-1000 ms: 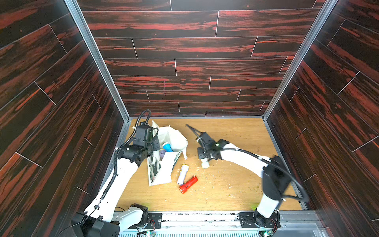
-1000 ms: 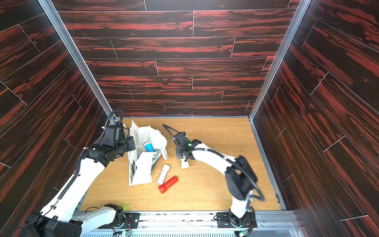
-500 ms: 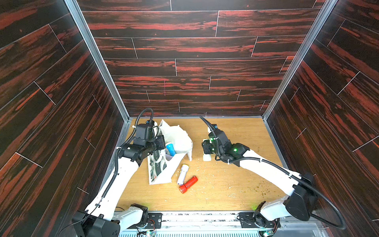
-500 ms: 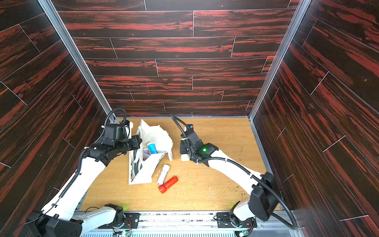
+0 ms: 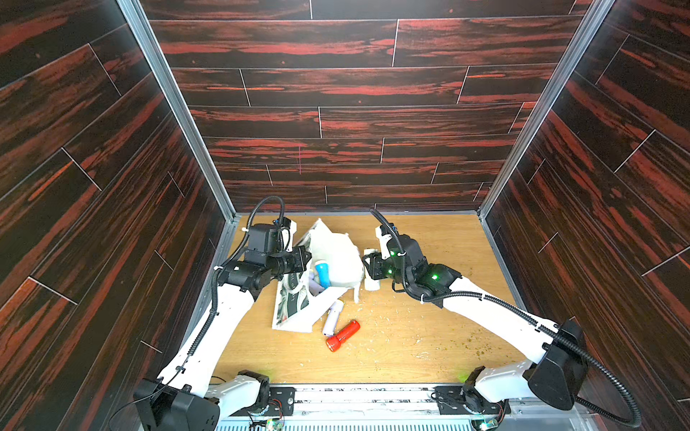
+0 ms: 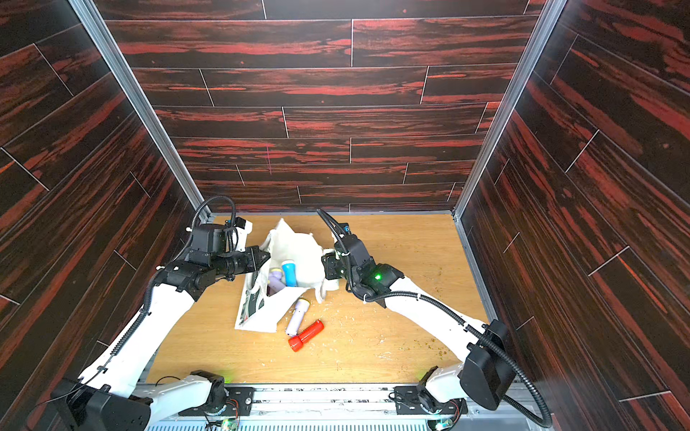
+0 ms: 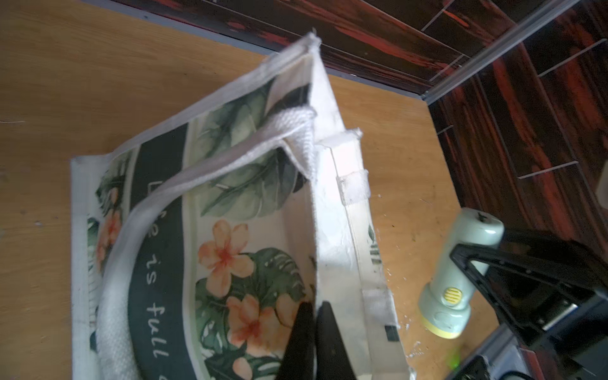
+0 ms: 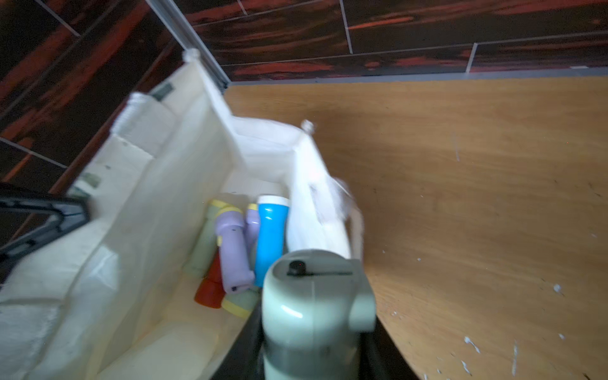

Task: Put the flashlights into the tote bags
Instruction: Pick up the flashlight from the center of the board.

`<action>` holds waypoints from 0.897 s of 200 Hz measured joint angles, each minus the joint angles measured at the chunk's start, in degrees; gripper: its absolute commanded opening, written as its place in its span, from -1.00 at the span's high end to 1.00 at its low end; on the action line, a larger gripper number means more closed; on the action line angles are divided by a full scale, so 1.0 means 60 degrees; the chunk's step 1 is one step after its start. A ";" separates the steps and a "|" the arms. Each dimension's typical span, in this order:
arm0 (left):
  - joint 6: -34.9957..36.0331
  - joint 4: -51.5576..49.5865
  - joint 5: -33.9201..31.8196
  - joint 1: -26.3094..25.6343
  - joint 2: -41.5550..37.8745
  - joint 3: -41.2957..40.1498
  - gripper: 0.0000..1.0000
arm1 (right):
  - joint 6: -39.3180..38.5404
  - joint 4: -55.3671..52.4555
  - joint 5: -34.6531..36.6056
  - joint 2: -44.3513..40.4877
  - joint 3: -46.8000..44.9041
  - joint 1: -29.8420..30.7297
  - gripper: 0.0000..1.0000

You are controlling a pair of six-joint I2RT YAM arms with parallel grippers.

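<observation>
**Right hand** (image 5: pixel 370 268): clamped on the pale green flashlight (image 8: pixel 312 306), the barrel crosswise between the fingers. A second ago it sat low over the worktop (image 5: pixel 429 336) with this piece. It has since risen and swung toward the tote bag (image 5: pixel 338 253). It now hangs just beside the bag's outer wall, apart from the cloth and not yet over the mouth.

**Left hand** (image 7: pixel 312 311): pinched tight on the rim of the bag's printed side. Over the same second it has lifted that side and moved it inward, toward the right hand, so the bag leans over and the mouth is no wider than before.

**Tote bag, contents (right wrist view):**
- blue flashlight (image 8: pixel 271 237)
- two lilac flashlights (image 8: pixel 232 260)
- bagged red flashlight (image 8: pixel 210 289)
- pale ones partly hidden among these; the exact count cannot be told

**Worktop, outstanding:**
- loose pale flashlight (image 5: pixel 332 315), its head at the bag's near corner
- loose red flashlight (image 5: pixel 342 336), just beside it
- neither has shifted in the last second

**Assessment:**
- Pickup of the current piece looks complete, and the carry is nearly done.
- The step in hand is judged to be delivery: a short move inward over the rim, then release.
- The open mouth suits that move.
- The likely risk is the flashlight catching the rim or the loop handle on that side and dropping outside.
- After this piece, two remain to collect.
</observation>
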 measured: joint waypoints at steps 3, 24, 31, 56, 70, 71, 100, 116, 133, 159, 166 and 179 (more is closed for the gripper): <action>0.0000 0.0007 0.0033 0.0004 0.0000 -0.0004 1.00 | -0.0022 0.0029 -0.0033 0.0000 0.0004 0.0000 1.00; 0.0007 0.0084 0.0270 0.0000 0.0000 -0.0055 1.00 | -0.0200 0.0120 -0.0310 0.0000 0.0047 0.0000 1.00; 0.0011 0.0098 0.0328 0.0000 0.0000 -0.0080 1.00 | -0.0248 0.0124 -0.0437 0.0004 0.0091 0.0000 1.00; 0.0033 0.0135 0.0525 0.0000 0.0000 -0.0113 1.00 | -0.0517 0.0113 -0.0903 0.0047 0.0415 0.0022 1.00; 0.0033 0.0142 0.0608 0.0000 0.0000 -0.0124 1.00 | -0.0685 0.0120 -0.1155 0.0200 0.0758 0.0047 1.00; 0.0033 0.0142 0.0608 0.0000 0.0000 -0.0124 1.00 | -0.0696 0.0124 -0.1155 0.0211 0.0772 0.0047 1.00; 0.0033 0.0160 0.0725 0.0000 0.0000 -0.0142 1.00 | -0.1002 0.0073 -0.1566 0.0911 0.1494 0.0127 1.00; 0.0033 0.0189 0.0772 0.0000 0.0000 -0.0146 1.00 | -0.1137 -0.0022 -0.1727 0.1351 0.1792 0.0157 1.00; 0.0033 0.0208 0.0790 0.0000 0.0000 -0.0157 1.00 | -0.1271 -0.0106 -0.1891 0.1810 0.1993 0.0171 1.00; 0.0029 0.0211 0.0816 0.0000 0.0000 -0.0157 1.00 | -0.1392 -0.0219 -0.2084 0.2422 0.2255 0.0175 1.00; 0.0033 0.0211 0.0823 0.0000 0.0000 -0.0157 1.00 | -0.1417 -0.0237 -0.2142 0.2590 0.2328 0.0175 1.00; 0.0033 0.0211 0.0831 0.0000 0.0000 -0.0157 1.00 | -0.1450 -0.0244 -0.2237 0.2830 0.2415 0.0186 1.00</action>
